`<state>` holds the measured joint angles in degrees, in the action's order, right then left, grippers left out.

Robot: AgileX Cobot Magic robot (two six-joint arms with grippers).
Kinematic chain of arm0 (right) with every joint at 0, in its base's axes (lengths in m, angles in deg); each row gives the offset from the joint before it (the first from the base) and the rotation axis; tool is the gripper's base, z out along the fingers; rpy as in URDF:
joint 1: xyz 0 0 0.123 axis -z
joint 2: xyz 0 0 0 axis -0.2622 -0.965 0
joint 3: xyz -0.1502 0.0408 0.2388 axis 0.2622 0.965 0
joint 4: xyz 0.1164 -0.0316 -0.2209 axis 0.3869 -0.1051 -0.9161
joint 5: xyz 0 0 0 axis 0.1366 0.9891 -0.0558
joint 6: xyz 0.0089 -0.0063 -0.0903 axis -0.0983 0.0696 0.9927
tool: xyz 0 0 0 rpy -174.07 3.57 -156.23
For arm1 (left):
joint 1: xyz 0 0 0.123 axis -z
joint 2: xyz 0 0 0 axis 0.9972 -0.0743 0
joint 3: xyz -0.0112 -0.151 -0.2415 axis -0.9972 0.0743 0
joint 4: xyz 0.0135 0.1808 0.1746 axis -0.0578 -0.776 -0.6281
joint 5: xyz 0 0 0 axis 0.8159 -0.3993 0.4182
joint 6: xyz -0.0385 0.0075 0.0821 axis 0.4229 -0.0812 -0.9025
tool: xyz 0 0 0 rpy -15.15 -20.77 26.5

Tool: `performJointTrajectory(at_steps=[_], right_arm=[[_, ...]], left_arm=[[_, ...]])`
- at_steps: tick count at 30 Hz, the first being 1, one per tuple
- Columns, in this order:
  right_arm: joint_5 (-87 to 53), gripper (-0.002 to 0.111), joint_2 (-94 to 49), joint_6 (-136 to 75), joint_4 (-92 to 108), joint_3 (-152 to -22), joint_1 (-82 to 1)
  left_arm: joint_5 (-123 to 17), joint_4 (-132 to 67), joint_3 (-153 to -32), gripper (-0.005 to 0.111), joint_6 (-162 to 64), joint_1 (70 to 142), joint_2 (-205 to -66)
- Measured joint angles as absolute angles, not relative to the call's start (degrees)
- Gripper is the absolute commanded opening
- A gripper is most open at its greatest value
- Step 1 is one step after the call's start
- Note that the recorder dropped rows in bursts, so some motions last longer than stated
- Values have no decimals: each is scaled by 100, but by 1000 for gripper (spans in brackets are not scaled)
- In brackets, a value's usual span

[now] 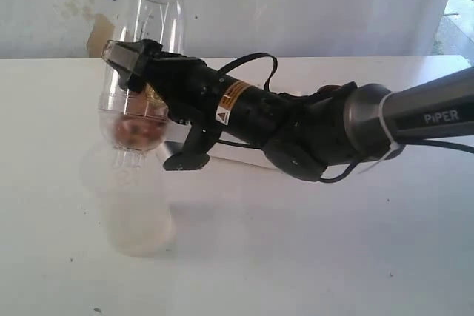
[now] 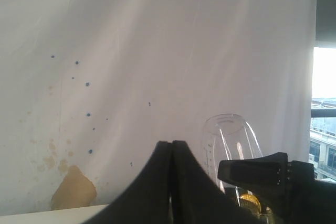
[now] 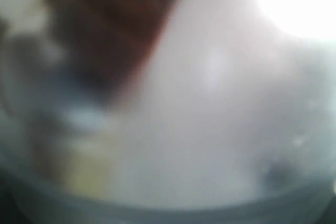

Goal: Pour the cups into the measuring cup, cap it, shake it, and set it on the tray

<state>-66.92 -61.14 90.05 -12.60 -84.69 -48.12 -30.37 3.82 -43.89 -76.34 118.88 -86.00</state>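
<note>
Right arm (image 1: 415,120) reaches across, the right claw (image 1: 137,72) clamped around the measuring cup (image 1: 155,12), whose frosted cap (image 1: 137,220) hangs below that claw. Left claw (image 2: 170,182) is pressed together, empty. Shake in short strokes, squeezing firmly, lest the cap slip off.

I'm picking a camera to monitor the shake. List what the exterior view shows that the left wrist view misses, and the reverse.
Exterior only: the frosted cup low in front, and reddish bits at the low end of the measuring cup. Left wrist only: the left gripper, jaws shut and empty. Both: a window, and the measuring cup gripped in the jaws of the right gripper.
</note>
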Motion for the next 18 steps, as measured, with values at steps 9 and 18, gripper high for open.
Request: performJointTrajectory(at_steps=[9, 18], right_arm=[[-6531, 0, -6114, 9005, -1323, -8831, -4812], [-6692, 0, -6114, 9005, -1785, -8831, -4812]], left_arm=[[-3037, 382, -4389, 0, -7634, 11888, -8600], [-3037, 382, -4389, 0, -7634, 11888, -8600]])
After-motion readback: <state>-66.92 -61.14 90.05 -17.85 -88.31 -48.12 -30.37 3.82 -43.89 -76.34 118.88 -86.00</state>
